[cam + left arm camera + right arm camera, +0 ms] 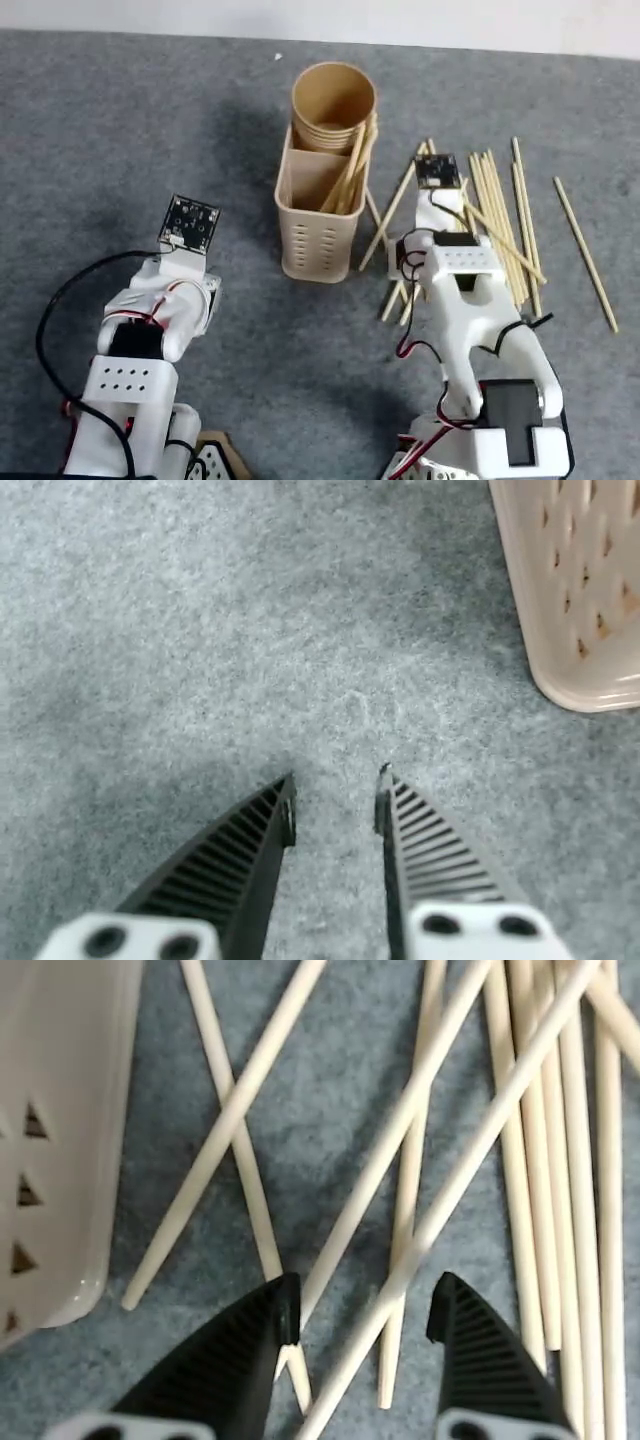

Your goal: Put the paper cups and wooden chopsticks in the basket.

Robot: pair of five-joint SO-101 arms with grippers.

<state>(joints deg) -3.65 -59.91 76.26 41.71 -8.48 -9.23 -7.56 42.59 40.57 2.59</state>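
Note:
A beige basket (318, 225) stands mid-table with stacked paper cups (333, 105) in its far compartment and several wooden chopsticks (350, 175) leaning inside. Many loose chopsticks (500, 225) lie on the grey carpet to its right. My right gripper (360, 1305) hangs open just over them, with two crossing sticks (400, 1150) between its fingertips and the basket wall (55, 1130) beside it. My left gripper (335, 805) is open over bare carpet, left of the basket (580, 590), with nothing between its fingers.
A single chopstick (585, 255) lies apart at the far right. Grey carpet (120, 130) spreads bare to the left of the basket. A brown piece (222, 455) shows by the left arm's base at the front edge.

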